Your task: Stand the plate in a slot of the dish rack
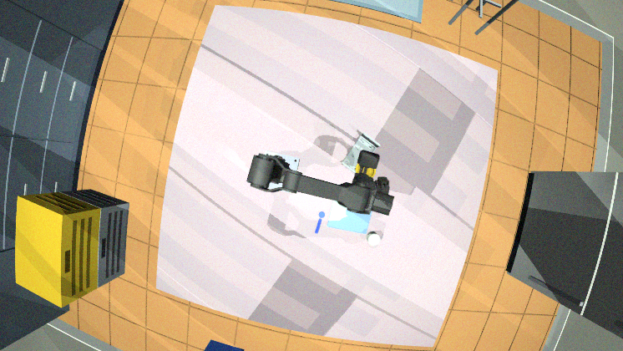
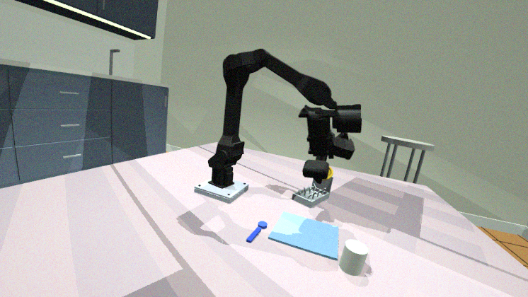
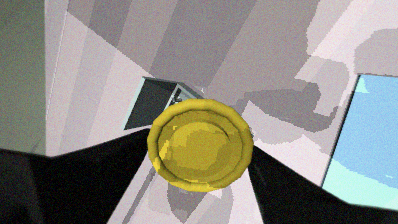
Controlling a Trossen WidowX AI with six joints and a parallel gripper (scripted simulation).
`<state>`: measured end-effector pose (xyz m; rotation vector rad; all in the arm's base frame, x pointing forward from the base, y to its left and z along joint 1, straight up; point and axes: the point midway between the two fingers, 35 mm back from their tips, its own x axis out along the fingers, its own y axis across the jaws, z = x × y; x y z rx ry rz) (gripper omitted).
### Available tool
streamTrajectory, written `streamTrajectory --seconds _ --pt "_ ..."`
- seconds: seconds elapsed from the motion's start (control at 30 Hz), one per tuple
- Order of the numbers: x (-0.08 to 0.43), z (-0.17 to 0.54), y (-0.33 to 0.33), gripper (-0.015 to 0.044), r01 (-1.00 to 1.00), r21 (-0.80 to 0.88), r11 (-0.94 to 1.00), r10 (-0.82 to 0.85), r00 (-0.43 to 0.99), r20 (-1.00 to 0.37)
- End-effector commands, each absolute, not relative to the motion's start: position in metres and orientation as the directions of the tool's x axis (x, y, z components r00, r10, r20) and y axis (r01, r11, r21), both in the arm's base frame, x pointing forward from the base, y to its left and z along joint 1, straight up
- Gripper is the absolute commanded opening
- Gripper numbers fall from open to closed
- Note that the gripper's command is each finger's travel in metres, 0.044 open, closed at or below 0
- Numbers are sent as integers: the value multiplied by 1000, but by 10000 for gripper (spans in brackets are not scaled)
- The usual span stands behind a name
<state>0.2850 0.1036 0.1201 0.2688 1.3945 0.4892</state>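
Observation:
The yellow round plate (image 1: 370,171) (image 2: 330,172) (image 3: 200,145) is held between the two black fingers of my gripper (image 3: 200,142). Its face is toward the wrist camera, and the fingers are at opposite sides of its rim. In the exterior view the plate looks tilted, and a finger hides much of it. The grey dish rack (image 1: 360,145) (image 2: 309,201) (image 3: 149,102) stands on the table, with several thin rails and a tall panel at one end. The plate is above the rack in the exterior view. In the wrist view the plate hides most of the rack and its slots.
A light blue flat mat (image 1: 348,220) (image 2: 310,235) (image 3: 372,132) lies on the table. A white cylinder (image 1: 373,238) (image 2: 353,258) stands beside its corner. A blue spoon-like utensil (image 1: 318,225) (image 2: 254,235) lies on its other side.

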Motion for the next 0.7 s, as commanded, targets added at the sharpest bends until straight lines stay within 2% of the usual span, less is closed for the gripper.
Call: streamTrajectory --seconds 0.0,0.33,0.67 --pt "290 111 106 0 -238 509 827 545 119 -830" --pt "298 92 108 0 -439 573 692 691 173 -702" --pt "295 77 107 0 -644 547 535 812 212 -544"
